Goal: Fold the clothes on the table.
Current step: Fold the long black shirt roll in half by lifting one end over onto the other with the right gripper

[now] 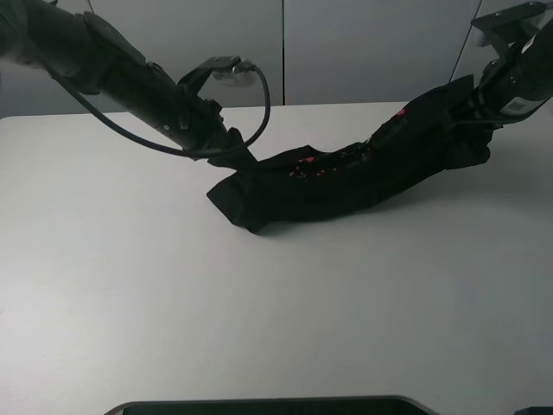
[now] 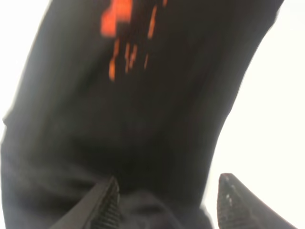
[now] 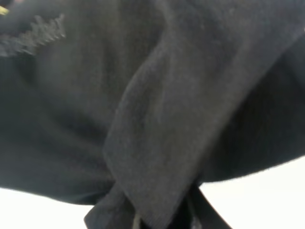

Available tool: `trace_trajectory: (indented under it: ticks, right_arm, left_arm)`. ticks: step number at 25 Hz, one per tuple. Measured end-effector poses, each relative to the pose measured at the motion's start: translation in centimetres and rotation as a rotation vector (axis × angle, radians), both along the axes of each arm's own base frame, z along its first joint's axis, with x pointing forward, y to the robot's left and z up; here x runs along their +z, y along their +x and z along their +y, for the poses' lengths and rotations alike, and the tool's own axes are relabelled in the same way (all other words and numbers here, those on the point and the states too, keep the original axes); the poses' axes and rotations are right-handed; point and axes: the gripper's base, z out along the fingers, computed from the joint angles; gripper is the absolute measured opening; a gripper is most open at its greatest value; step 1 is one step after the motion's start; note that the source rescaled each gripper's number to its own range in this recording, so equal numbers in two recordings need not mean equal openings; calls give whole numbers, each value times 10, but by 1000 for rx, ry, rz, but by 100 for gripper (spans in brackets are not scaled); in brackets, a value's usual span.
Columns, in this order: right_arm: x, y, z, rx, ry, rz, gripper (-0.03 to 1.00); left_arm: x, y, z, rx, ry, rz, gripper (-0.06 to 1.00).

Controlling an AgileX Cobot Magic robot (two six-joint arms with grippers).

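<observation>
Stretched between two arms over the white tabletop [image 1: 173, 294]: a black T-shirt [image 1: 346, 177], bunched into a long, sagging band. Ran from left of centre up toward the far right edge. Lower end resting in a crumpled heap on the tabletop, upper end lifted clear, with a soft shadow under the raised span. Red print [image 1: 304, 166] showing in flecks along the top of the band, with another red spot nearer the high end.

Left gripper [image 1: 235, 149] down at the low end, pressed into the fabric just where the heap began. From the left wrist view, two dark fingers [image 2: 106, 202] spread apart, black cloth lying between and beyond them, orange-red print blurred further along. Those fingers were not pinching any cloth: the tips stood apart. Black cable [image 1: 259, 95] looping up over that arm.

Right gripper [image 1: 471, 102] up high at the far right, buried in the shirt's upper end and carrying it off the tabletop. From the right wrist view, thick folds of black cloth filling nearly everything, drawn together into a tight knot at the gripper [image 3: 157, 217], clamped firmly there. A line of stitching [image 3: 35, 33] visible near one corner, white tabletop showing below the drape.
</observation>
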Motion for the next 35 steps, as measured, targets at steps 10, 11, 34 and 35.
trace_trajectory:
  ticks: [10,11,34,35]
  right_arm:
    - [5,-20,101,248,100,-23,14]
    - [2,-21,108,258,113,-17,14]
    - [-75,-24,213,434,316,142,15]
    - [-74,-24,215,443,344,138,19]
  left_arm:
    - [165,-16,7,11,-187,-421,65]
    - [176,-21,9,14,-198,-450,65]
    - [240,-62,27,26,-273,-603,65]
    - [240,-62,27,27,-273,-603,65]
